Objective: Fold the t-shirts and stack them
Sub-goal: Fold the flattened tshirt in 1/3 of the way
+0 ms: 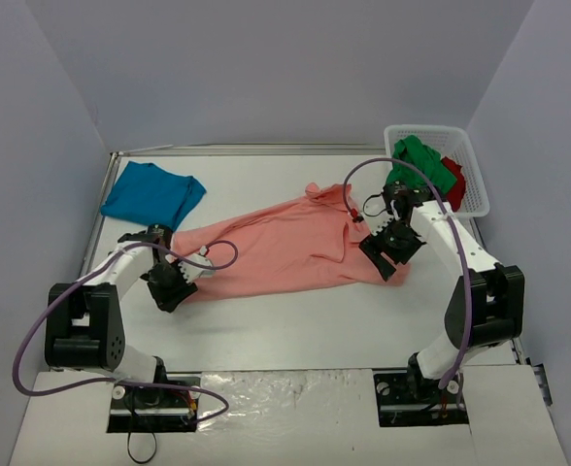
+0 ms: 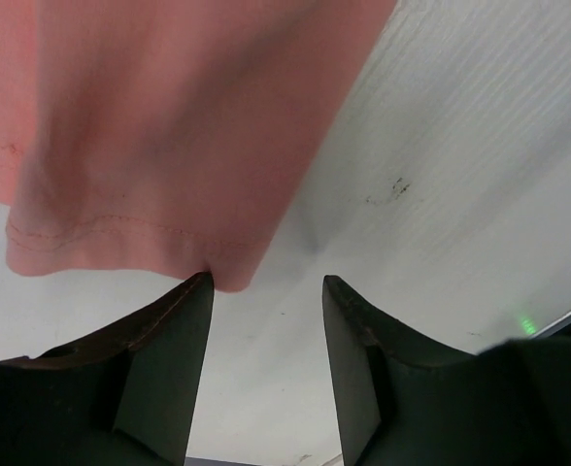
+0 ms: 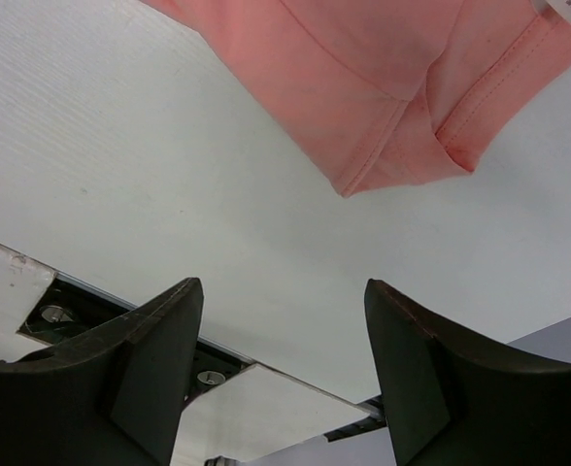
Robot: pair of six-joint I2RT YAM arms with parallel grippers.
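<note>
lying spread across the white bench (image 1: 295, 325) is the salmon-pink cloth t-shirt (image 1: 285, 248). left pincer (image 2: 266, 291) gapes empty at its hem corner; right pincer (image 3: 284, 296) gapes empty near a sleeve. teal-blue t-shirt (image 1: 152, 194) sits far left; green t-shirt (image 1: 423, 167) and red t-shirt (image 1: 453, 184) fill the white mesh basket (image 1: 431, 130).

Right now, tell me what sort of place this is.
Probably a lab robot test cell, not a home: plain grey walls box in a white table, and the left arm and right arm are bolted at its near edge.
</note>
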